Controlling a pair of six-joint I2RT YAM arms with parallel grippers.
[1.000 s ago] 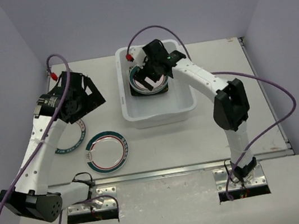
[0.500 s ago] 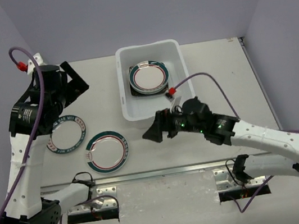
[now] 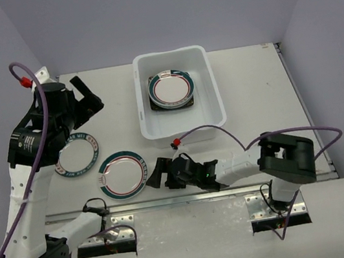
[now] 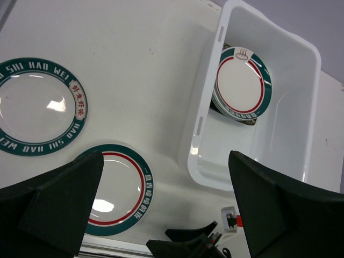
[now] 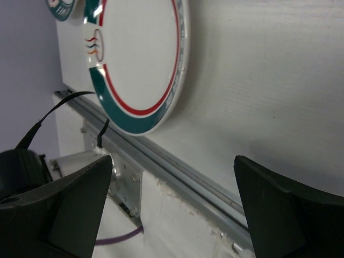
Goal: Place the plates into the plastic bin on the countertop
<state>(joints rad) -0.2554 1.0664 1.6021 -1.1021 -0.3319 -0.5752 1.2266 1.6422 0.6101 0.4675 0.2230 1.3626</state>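
The white plastic bin (image 3: 186, 130) stands at the back centre of the countertop (image 3: 253, 83). It holds a stack of round teal-and-red rimmed plates (image 3: 171, 88) on a black square plate (image 3: 155, 107). Two round plates lie on the countertop: one with a teal and red rim (image 3: 123, 174), one with a teal lettered rim (image 3: 77, 158). My right gripper (image 3: 158, 174) is open and empty, low by the first plate's right edge (image 5: 140, 59). My left gripper (image 3: 87, 98) is open and empty, raised above the left side. Its view shows both plates (image 4: 113, 188) (image 4: 37, 106) and the bin (image 4: 200, 126).
A metal rail (image 3: 189, 198) runs along the near edge, close under my right gripper (image 5: 173, 161). The rail also shows in the right wrist view (image 5: 183, 180). Purple cables loop from both arms. Walls close in the left, back and right sides.
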